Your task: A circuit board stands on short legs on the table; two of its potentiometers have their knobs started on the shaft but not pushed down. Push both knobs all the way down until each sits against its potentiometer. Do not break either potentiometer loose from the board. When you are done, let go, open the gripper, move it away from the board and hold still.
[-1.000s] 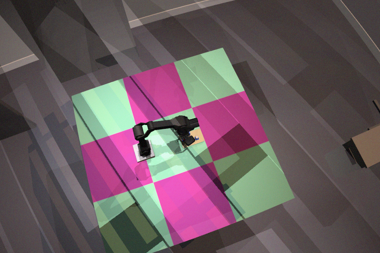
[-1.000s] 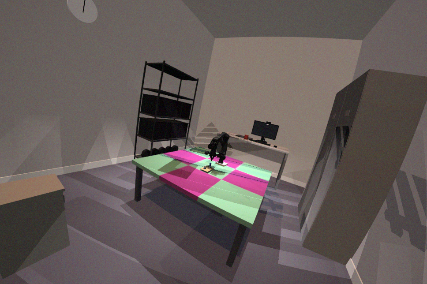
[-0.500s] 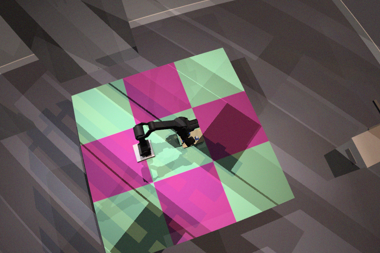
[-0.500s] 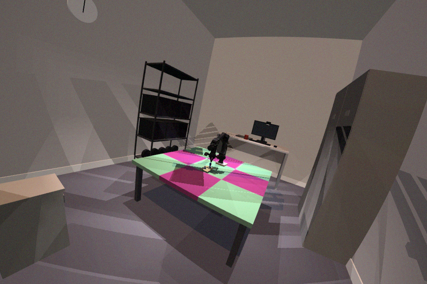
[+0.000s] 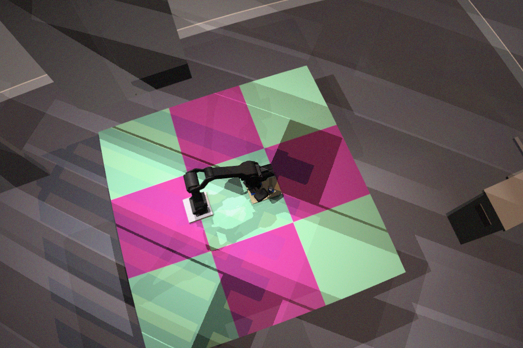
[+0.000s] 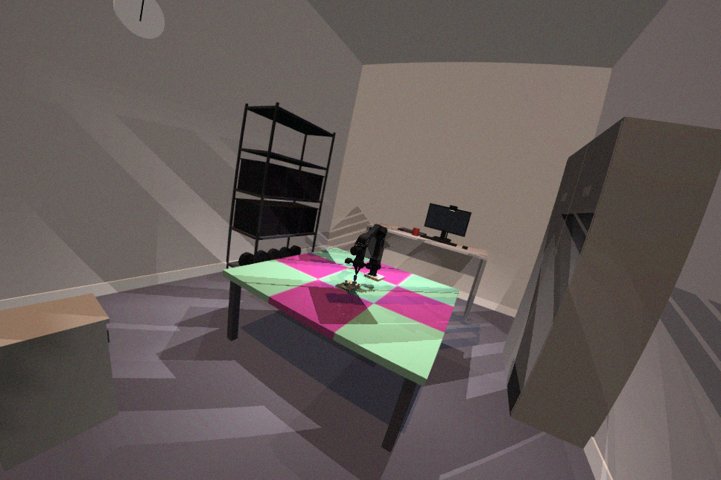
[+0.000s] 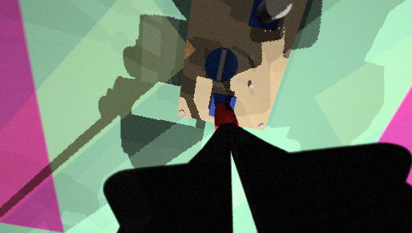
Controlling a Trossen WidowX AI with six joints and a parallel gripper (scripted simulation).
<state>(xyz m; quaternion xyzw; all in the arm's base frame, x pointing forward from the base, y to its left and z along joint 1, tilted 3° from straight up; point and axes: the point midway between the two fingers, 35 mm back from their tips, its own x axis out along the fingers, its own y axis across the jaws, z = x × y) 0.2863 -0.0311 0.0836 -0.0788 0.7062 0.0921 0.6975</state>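
The tan circuit board stands on the table, partly in shadow. In the wrist view, a red knob stands over a blue potentiometer at the board's near edge. A grey knob stands over another blue potentiometer at the far right. My gripper is shut and empty, with its tips at the red knob and overlapping its near side in view. Whether they touch it, I cannot tell. The grey knob is clear of the fingers. How far down each knob sits is not clear.
A round blue part with a pale bar stands on the board between the two knobs. Small pins rise to its right. The arm's white base plate is on the checkered table. Shadows cross the board.
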